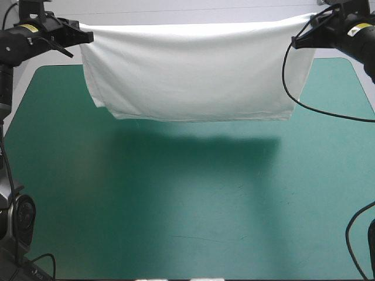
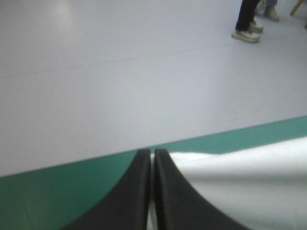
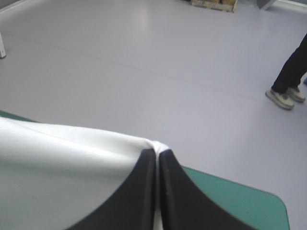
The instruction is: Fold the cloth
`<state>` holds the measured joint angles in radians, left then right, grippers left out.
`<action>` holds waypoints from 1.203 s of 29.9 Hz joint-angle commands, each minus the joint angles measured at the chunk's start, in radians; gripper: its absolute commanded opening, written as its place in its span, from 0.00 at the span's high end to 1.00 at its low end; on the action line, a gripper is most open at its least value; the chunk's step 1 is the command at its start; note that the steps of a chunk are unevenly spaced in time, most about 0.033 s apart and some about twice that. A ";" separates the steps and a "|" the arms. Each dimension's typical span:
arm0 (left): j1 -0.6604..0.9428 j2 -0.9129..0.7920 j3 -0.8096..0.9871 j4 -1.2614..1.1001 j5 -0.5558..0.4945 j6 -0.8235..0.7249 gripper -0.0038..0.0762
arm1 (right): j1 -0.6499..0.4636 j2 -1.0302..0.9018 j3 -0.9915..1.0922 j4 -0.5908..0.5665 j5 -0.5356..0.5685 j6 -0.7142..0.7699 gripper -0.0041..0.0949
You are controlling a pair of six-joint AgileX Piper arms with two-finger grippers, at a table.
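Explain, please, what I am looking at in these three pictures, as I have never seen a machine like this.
This is a robot with two arms at a table covered in teal-green. The wide picture comes from a camera above and behind the robot, looking down. The other two come from cameras on the wrists, each looking along its own tool, a pair of black fingers. In both, the fingers are shut on white cloth. The left tool and the right tool each pinch an upper corner of a white cloth, which hangs stretched between them like a curtain above the table's far part and throws a shadow on the table.
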<state>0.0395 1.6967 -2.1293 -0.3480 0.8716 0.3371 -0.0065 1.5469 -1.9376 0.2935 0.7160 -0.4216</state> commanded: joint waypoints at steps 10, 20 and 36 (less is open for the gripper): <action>0.005 0.012 -0.184 -0.023 -0.130 -0.012 0.93 | -0.011 0.062 -0.188 0.053 -0.056 0.027 0.98; 0.005 0.143 -0.184 -0.103 -0.278 0.101 0.93 | -0.011 0.260 -0.371 0.099 -0.077 -0.003 0.98; 0.005 0.082 0.241 -0.101 -0.176 0.127 0.93 | -0.011 0.225 -0.055 0.167 0.081 -0.119 0.96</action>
<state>0.0431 1.8773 -2.0303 -0.4250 0.7794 0.4541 -0.0074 1.8570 -2.0983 0.3994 0.8519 -0.4780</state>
